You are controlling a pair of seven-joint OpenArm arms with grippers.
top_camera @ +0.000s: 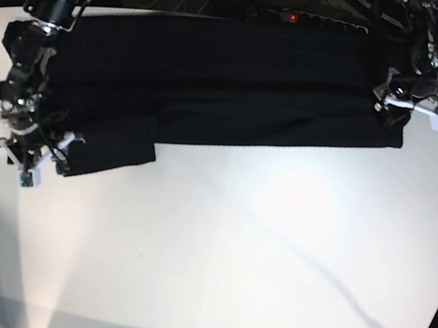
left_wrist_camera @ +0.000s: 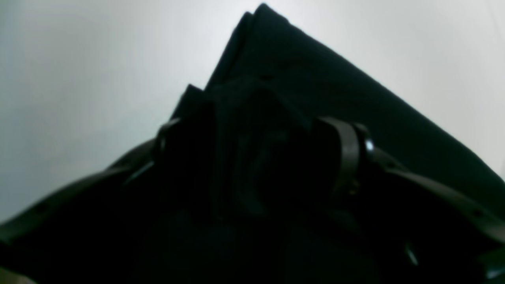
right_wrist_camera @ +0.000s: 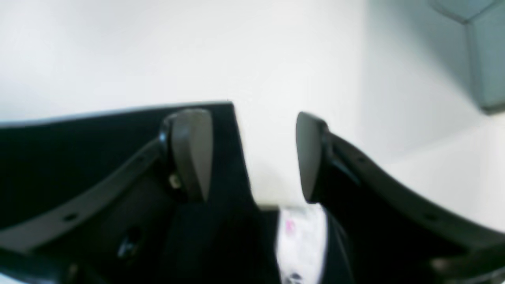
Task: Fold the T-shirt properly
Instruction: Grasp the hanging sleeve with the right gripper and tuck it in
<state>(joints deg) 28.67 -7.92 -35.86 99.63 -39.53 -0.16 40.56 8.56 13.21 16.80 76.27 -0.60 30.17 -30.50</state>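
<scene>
Two arms at T-shirt (top_camera: 215,88) ends, white table (top_camera: 273,240).
L gripper (left_wrist_camera: 256,157) part open around cloth at 2 o'clock; R gripper (right_wrist_camera: 252,157) spread apart over corner, 8 o'clock.

T-shirt (top_camera: 215,88): matt black cloth, soft, lightly creased. Table (top_camera: 256,246) under it: smooth white surface, faint sheen. Right gripper (right_wrist_camera: 252,157) at the shirt's edge: smooth grey matt finger pads (right_wrist_camera: 193,150), dark plastic-looking arms. Left gripper (left_wrist_camera: 260,157) on the shirt's bunched folds: black, slightly glossy strips.
</scene>
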